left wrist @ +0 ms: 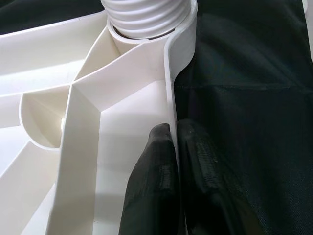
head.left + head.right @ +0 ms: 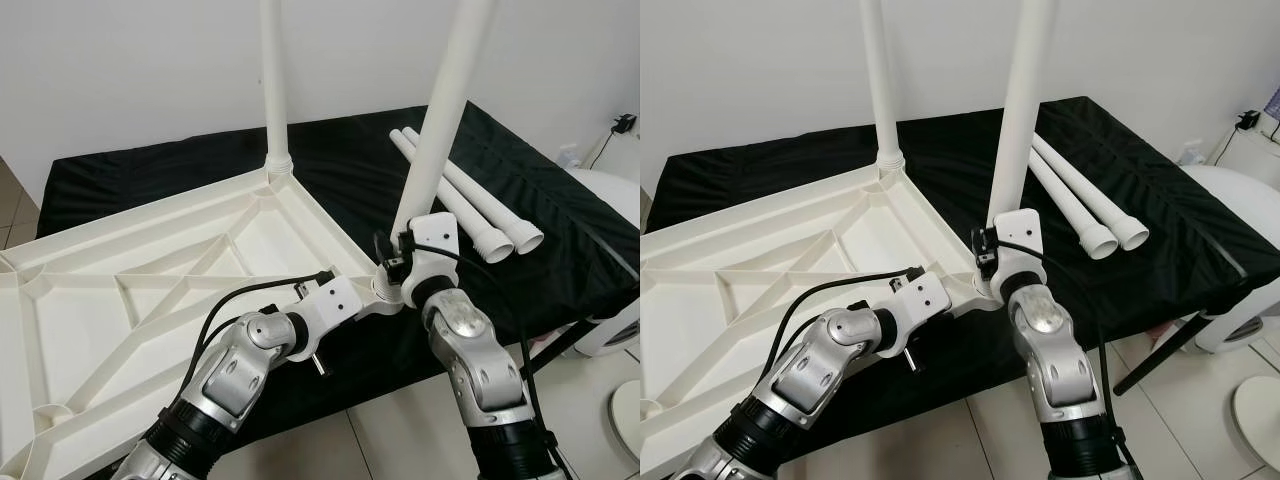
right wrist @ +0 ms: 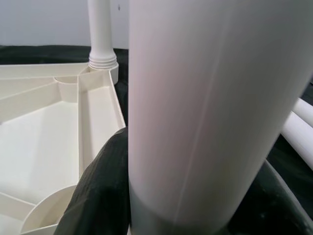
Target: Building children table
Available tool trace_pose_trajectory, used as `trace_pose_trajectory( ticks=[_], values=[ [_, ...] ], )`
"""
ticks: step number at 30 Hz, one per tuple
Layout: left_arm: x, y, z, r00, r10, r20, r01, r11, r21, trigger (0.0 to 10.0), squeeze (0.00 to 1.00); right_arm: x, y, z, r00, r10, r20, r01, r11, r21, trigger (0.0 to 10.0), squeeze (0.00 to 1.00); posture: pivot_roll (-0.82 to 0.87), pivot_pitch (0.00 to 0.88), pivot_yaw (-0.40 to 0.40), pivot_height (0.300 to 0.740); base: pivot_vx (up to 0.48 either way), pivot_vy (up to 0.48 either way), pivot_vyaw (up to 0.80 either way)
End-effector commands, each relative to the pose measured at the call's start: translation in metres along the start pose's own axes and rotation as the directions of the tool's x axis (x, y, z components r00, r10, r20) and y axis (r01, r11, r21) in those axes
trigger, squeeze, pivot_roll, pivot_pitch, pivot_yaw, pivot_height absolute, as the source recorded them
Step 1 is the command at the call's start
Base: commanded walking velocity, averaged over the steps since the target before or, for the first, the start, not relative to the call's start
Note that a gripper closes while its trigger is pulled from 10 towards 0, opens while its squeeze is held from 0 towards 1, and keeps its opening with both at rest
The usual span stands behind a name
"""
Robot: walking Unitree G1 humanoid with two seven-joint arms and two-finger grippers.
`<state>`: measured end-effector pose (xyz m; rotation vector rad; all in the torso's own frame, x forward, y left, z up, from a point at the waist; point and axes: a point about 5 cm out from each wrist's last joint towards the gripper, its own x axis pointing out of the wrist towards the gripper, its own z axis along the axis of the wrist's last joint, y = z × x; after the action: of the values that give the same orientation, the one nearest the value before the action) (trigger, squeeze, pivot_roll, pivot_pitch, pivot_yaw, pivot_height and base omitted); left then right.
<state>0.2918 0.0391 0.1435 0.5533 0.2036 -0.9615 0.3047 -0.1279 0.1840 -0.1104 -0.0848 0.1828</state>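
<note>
Two legs upright in upturned white tabletop (image 2: 150, 290) on black-draped desk (image 2: 150, 170); far leg (image 2: 274, 90) seated at back corner. Right tool (image 3: 195, 205) closed around near leg (image 2: 440, 110), low by front corner socket. Left tool (image 1: 177, 171) pinches tabletop rim, fingers either side. Two spare legs (image 2: 470, 205) lie beside. Risk: near leg leans slightly, could cross-thread or bind; tabletop overhangs desk edge, might slide. No readable writing or brand.

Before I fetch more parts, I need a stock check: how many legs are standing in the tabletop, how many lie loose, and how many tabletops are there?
Standing legs: 2
Loose legs: 2
Tabletop: 1
Total: 5
</note>
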Motion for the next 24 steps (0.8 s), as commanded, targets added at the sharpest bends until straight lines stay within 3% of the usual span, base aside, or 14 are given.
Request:
trace_pose_trajectory(
  ticks=[1, 10, 19, 24],
  values=[
    [-0.004, 0.006, -0.001, 0.998, 0.057, -0.009, -0.057, 0.998, 0.014, 10.0, 0.0, -0.014, -0.019, -0.045, 0.983, -0.056, -0.175, 0.059, 0.998, 0.009, 10.0, 0.0, -0.12, 0.109, 0.024, 0.74, 0.0, 0.0, 0.0],
    [-0.004, 0.006, -0.001, 0.999, 0.054, -0.006, -0.054, 0.998, 0.019, 10.0, 0.0, -0.026, -0.021, -0.065, 0.984, -0.022, -0.177, 0.04, 0.994, 0.101, 10.0, 0.0, -0.12, 0.104, 0.027, 0.74, 0.0, 0.0, 0.0],
    [-0.004, 0.006, 0.0, 0.999, 0.052, -0.005, -0.052, 0.998, 0.023, 10.0, 0.0, -0.024, -0.027, -0.072, 0.98, -0.028, -0.197, 0.047, 0.994, 0.095, 10.0, 0.0, -0.12, 0.099, 0.031, 0.74, 0.0, 0.0, 0.0],
    [-0.004, 0.007, 0.0, 0.999, 0.05, -0.004, -0.049, 0.998, 0.024, 10.0, 0.0, -0.011, -0.032, -0.071, 0.975, 0.007, -0.221, 0.007, 0.998, 0.06, 10.0, 0.0, -0.12, 0.102, 0.035, 0.74, 0.0, 0.0, 0.0]
  ],
)
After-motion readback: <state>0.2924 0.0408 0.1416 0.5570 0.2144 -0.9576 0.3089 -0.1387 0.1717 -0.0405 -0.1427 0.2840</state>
